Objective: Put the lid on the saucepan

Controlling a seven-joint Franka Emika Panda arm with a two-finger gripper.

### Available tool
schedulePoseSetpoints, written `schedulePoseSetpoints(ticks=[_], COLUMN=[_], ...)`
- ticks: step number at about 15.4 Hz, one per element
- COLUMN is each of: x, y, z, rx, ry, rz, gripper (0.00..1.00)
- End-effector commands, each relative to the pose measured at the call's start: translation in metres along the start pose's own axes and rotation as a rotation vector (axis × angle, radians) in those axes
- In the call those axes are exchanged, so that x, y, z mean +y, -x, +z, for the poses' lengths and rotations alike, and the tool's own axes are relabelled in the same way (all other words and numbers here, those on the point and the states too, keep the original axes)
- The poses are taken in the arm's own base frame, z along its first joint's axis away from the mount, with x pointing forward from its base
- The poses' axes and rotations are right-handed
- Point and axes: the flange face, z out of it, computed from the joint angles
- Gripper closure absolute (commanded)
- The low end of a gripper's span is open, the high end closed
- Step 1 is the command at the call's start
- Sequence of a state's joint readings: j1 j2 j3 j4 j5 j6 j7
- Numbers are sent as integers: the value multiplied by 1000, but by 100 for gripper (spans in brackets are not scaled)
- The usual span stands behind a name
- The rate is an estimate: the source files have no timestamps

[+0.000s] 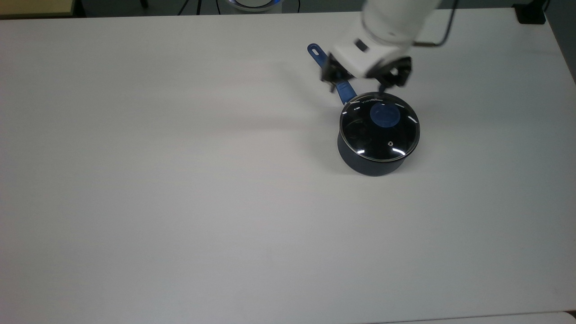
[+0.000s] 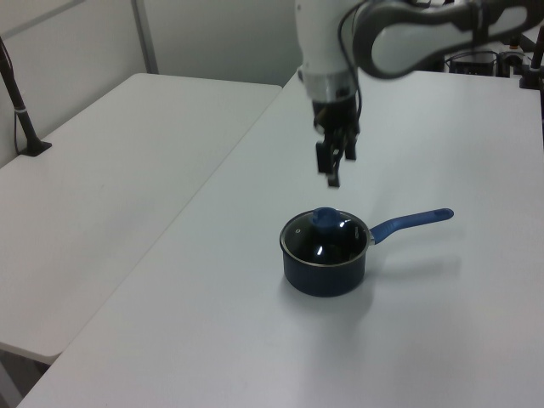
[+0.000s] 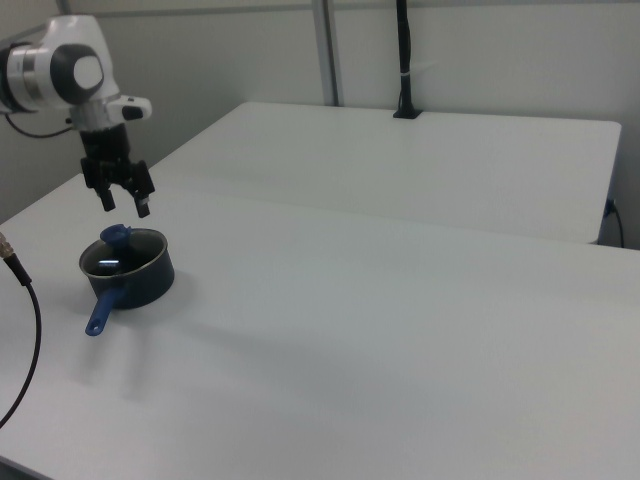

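the lid (image 1: pixel 379 126) sits flat on the saucepan (image 1: pixel 370 163), its metal rim matching the pot's mouth all round — blue knob (image 2: pixel 325 218) up, steam vent toward the top view's lower right. the saucepan stands on the white desk (image 1: pixel 180 180), its long blue handle (image 2: pixel 412 222) pointing to the left view's right. the pincer (image 3: pixel 124 201) hangs in the air above the knob, apart from it — fingers (image 3: pixel 142 205) spread wide, holding nothing. in the top view it lies over the base of the handle, just beyond the lid's far edge.
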State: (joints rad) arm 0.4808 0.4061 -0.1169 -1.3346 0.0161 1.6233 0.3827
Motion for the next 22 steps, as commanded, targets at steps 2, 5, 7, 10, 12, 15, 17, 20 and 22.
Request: schedulePoseSetpoints(ticks=[2,5,7,10,12,15,17,20,22], x=[93,149,191,237,252,265,273,277,277], y=[27,37,44,50,49,48,48,47,46], z=[-47,-53,-62,-69,-71,-75,-81,-80,-78], rx=[-46,-86,-79,-71,-63,-50,-37,-38,-36], ry=[-14,-24,-44,-58,-62,-64,-64,-64,-61], rz=[-28,-46,-49,-1,-1,0,14,25,30], gripper=[0,0,0,0,0,0,0,0,0])
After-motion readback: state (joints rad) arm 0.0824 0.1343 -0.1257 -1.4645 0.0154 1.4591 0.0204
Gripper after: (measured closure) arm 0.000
